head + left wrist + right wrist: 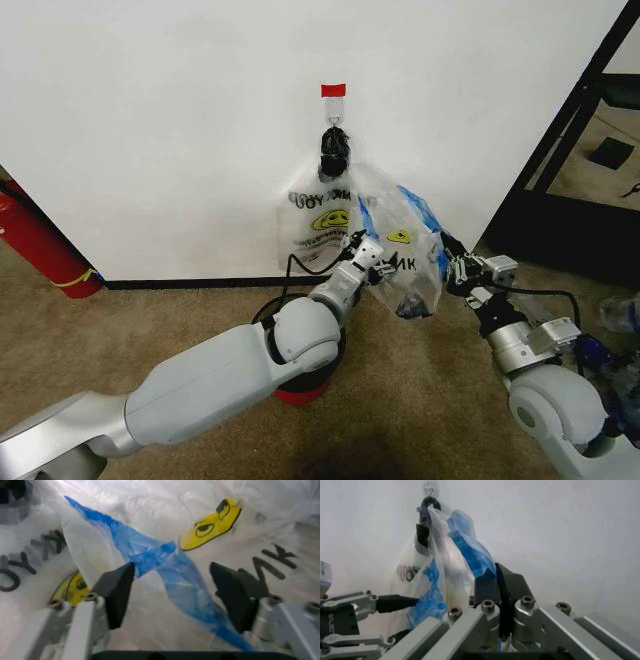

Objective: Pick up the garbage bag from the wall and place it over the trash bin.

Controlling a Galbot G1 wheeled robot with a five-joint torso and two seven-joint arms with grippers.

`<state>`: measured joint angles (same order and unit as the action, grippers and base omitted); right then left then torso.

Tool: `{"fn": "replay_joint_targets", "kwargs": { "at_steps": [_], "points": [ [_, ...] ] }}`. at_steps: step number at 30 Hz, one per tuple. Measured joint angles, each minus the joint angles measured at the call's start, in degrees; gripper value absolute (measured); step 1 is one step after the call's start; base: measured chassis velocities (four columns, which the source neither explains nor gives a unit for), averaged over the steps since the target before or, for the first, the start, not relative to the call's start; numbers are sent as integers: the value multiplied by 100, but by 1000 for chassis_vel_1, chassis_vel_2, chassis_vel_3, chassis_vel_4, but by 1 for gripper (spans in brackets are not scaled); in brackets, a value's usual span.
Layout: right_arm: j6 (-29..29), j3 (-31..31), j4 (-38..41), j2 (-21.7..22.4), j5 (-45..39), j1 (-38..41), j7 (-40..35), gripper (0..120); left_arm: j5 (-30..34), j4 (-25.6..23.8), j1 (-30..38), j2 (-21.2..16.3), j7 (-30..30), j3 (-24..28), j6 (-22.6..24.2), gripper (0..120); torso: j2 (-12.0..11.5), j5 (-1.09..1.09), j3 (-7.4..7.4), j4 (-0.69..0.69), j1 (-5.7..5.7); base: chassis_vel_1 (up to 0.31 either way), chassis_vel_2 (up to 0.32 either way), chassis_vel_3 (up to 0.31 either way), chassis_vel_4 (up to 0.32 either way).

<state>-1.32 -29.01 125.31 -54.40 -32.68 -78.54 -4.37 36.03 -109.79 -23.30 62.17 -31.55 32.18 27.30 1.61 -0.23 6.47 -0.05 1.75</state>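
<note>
Both pincers meet at the garbage bag (400, 240) below the hook (334, 135). Right pincer (496, 588) pinches its blue edge; left pincer (172, 592) gapes at its front

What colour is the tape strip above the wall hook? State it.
Red tape strip, clearest in the head view.

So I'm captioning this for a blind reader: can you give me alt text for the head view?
Both grippers meet at the garbage bag hanging from a hook on the white wall: the left gripper open at its front, the right gripper shut on its edge. A whitish smiley bag hangs behind, the trash bin sits below the left arm, and a fire extinguisher leans at far left.
</note>
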Motion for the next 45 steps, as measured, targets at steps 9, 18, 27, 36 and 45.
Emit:
{"fn": "replay_joint_targets", "kwargs": {
  "at_steps": [9, 18, 27, 36, 45],
  "points": [
    [-5, -75, 22, 87, -46, -38, 8, 0, 153, 1, 8, -11, -35, 18, 27, 28, 0, 0, 0, 0, 0, 0, 0, 0, 0],
    [-7, -104, -15, 36, -32, -68, 5, 0, 190, -99, -1, 25, -52, -14, -129, 0, 0, 0, 0, -1, 0, 0, 0, 0, 0],
    [16, -239, 37, -187, -461, -92, -233, 0, 493, -636, -466, -344, -247, -781, -706, 0, 0, 0, 0, -1, 0, 0, 0, 0, 0],
    [100, -309, 166, -477, -991, -289, -339, 0, 678, -1431, -1892, -993, -191, -2480, -1054, 0, 0, -1, -1, 2, 0, 0, 0, 0, 0],
    [45, 52, -29, -760, -680, -495, -280, 0, 582, -2016, -3613, -1304, -131, -3542, -1230, 0, 1, 0, -1, 0, -1, 0, 0, 0, 0]
  ]
}}
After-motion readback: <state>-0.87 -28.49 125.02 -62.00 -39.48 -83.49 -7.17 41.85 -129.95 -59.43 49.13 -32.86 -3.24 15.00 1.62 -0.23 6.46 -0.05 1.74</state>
